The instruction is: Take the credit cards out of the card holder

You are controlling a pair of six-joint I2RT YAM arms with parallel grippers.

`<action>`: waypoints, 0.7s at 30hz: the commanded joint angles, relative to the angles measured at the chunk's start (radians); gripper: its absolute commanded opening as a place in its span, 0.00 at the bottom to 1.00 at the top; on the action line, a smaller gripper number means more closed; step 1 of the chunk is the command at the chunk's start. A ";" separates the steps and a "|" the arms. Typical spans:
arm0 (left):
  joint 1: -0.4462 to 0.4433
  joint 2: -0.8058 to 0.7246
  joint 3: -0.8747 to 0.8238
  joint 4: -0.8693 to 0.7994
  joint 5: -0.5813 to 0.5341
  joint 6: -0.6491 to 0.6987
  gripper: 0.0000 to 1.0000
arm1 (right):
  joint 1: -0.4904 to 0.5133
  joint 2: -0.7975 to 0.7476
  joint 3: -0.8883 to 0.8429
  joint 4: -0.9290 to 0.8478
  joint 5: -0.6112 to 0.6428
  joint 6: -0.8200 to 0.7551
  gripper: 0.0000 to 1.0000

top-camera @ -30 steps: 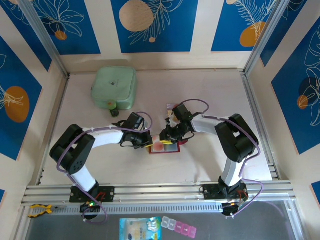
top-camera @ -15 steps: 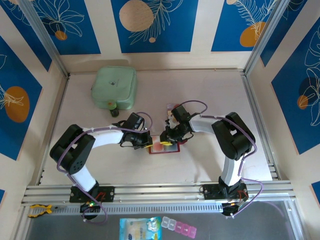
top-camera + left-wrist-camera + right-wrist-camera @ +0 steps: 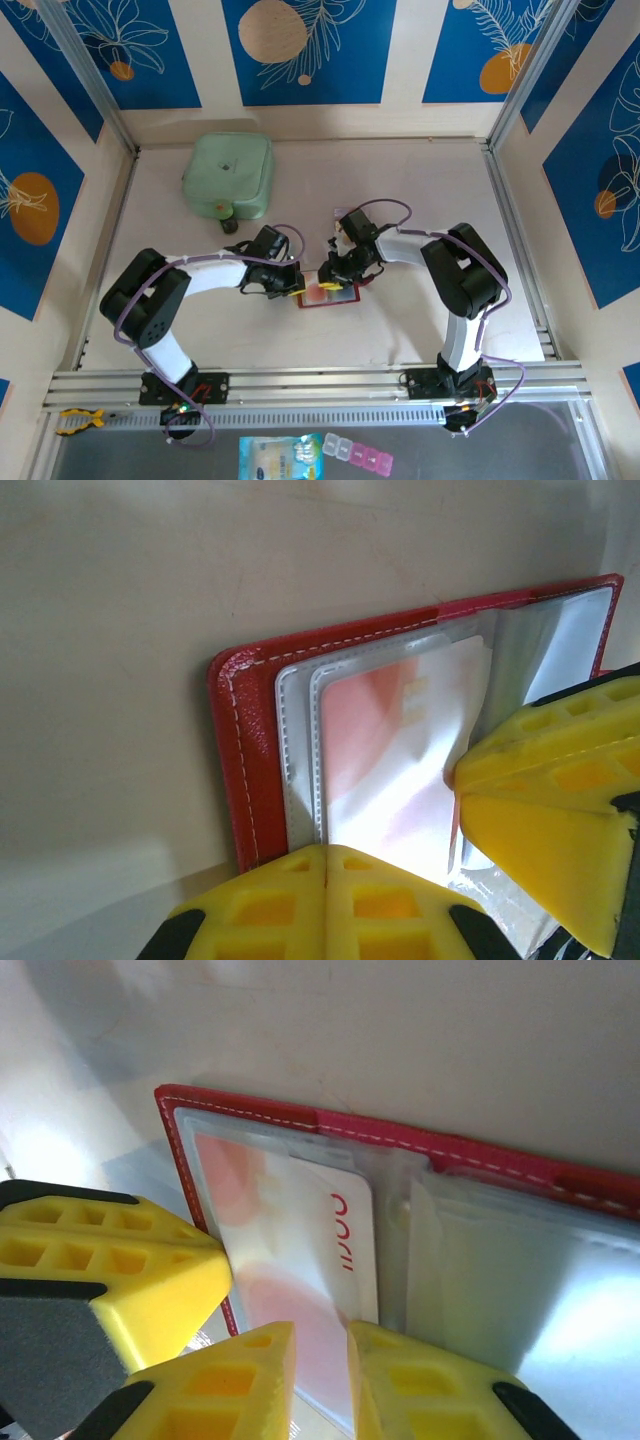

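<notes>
The open red folding card holder [image 3: 450,1150] lies flat on the pale table [image 3: 420,190], seemingly pinned by the clenched left end effector [image 3: 325,880], while the right end effector [image 3: 320,1360] straddles the exposed edge of the thin, stiff, probably slippery pale red-spotted card [image 3: 320,1250], whether truly gripping I cannot tell, and that edge looks the place to pinch.

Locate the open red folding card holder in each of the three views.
Top external: red folding card holder lies mid-table, near the centre.
Left wrist: centre-left, its red stitched corner.
Right wrist: upper middle, its red stitched edge.
Shared landmark: the pale red-blotched card in its clear pocket.

Blue leaf-print walls [image 3: 310,50], pale table [image 3: 420,180], aluminium rails [image 3: 320,380]
</notes>
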 commanded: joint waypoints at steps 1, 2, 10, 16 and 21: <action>0.009 0.020 -0.011 -0.032 -0.009 0.028 0.04 | 0.012 0.005 0.032 -0.101 0.088 -0.026 0.23; 0.009 0.020 -0.011 -0.032 -0.008 0.028 0.04 | 0.014 0.005 0.037 -0.115 0.102 -0.028 0.24; 0.010 0.027 -0.008 -0.037 -0.011 0.030 0.04 | 0.020 -0.015 0.059 -0.169 0.150 -0.043 0.24; 0.010 0.028 -0.005 -0.041 -0.013 0.034 0.04 | 0.022 -0.025 0.063 -0.181 0.163 -0.047 0.24; 0.010 0.020 0.012 -0.048 -0.010 0.036 0.04 | 0.021 -0.051 0.060 -0.178 0.156 -0.044 0.24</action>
